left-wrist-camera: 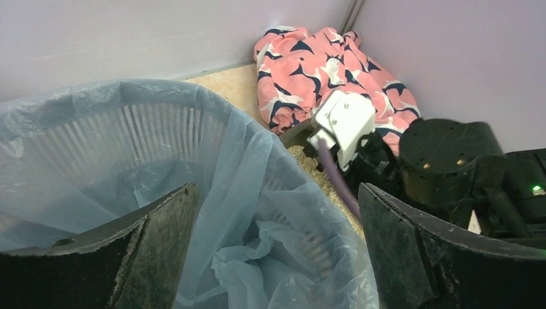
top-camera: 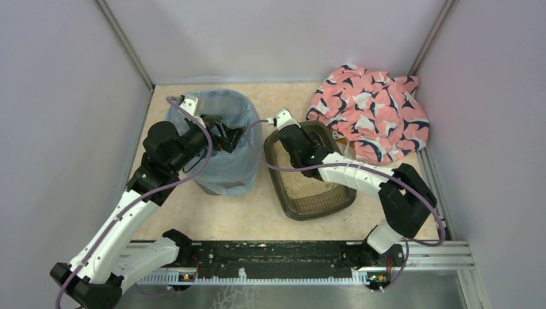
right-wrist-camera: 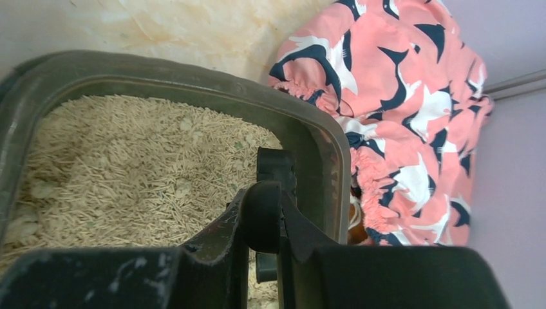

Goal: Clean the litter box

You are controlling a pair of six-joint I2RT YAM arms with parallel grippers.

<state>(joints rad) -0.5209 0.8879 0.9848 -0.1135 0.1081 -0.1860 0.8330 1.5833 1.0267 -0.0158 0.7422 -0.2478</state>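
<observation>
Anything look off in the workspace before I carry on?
The litter box sits skewed to the table edge, its far corner touching the crumpled pink cloth. The litter is banked toward the far end, leaving ribbed floor bare at the near end.

Beige mottled table (top-camera: 244, 219): blue-bagged bin (top-camera: 226, 168), litter box (top-camera: 320, 207) beside it, pink patterned cloth (top-camera: 373, 116) far-right corner.

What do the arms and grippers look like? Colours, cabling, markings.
Left arm and right arm: white links, black joint housings, a purple cable looping outside each. Left gripper and right gripper: black, dust-scuffed fingers, white wrist block. Green light on the right arm.
</observation>
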